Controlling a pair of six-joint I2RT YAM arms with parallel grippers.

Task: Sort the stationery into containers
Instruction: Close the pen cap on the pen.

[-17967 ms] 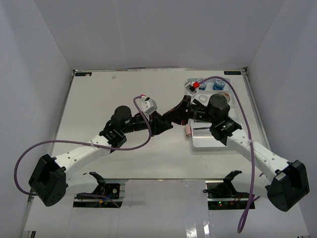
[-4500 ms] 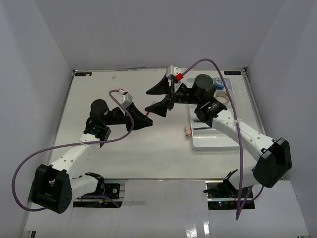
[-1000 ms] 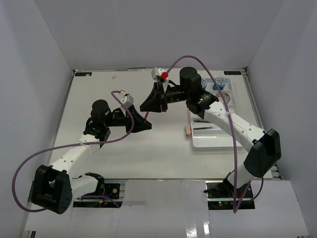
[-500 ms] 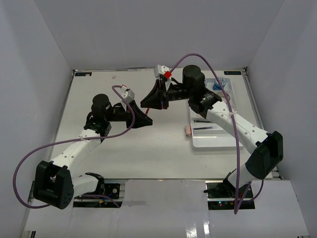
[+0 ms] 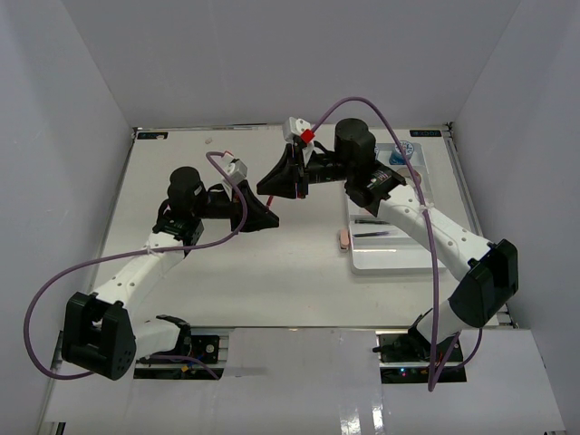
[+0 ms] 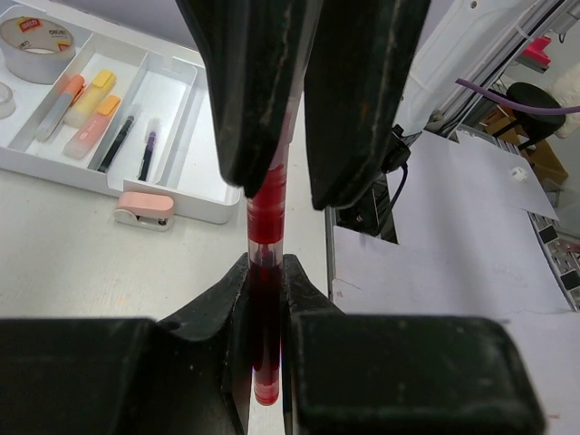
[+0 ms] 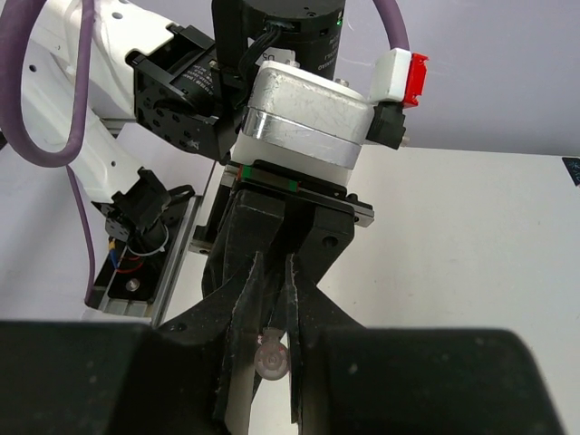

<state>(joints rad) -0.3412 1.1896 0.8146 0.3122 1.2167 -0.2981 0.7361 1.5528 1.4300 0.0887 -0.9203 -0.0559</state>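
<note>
A red pen [image 6: 265, 272] is held in mid-air between both arms over the middle of the table. My left gripper [image 6: 265, 299] is shut on its lower part. My right gripper [image 7: 272, 355] faces the left one and is shut on the pen's other end, whose round tip [image 7: 273, 360] shows between its fingers. In the top view the two grippers [image 5: 263, 216] [image 5: 275, 184] meet nose to nose left of the white divided tray [image 5: 390, 258]. The tray holds black pens [image 6: 118, 145], yellow and orange pieces [image 6: 91, 100], a tape roll [image 6: 36, 45] and blue-white tubs [image 5: 403, 149].
A pink eraser-like piece [image 5: 343, 238] lies on the table against the tray's left wall. Purple cables loop above both arms. White walls close in the table on three sides.
The left arm has swung slightly up and left. The right gripper has opened and closed again around the pen, shifting left and turning.
</note>
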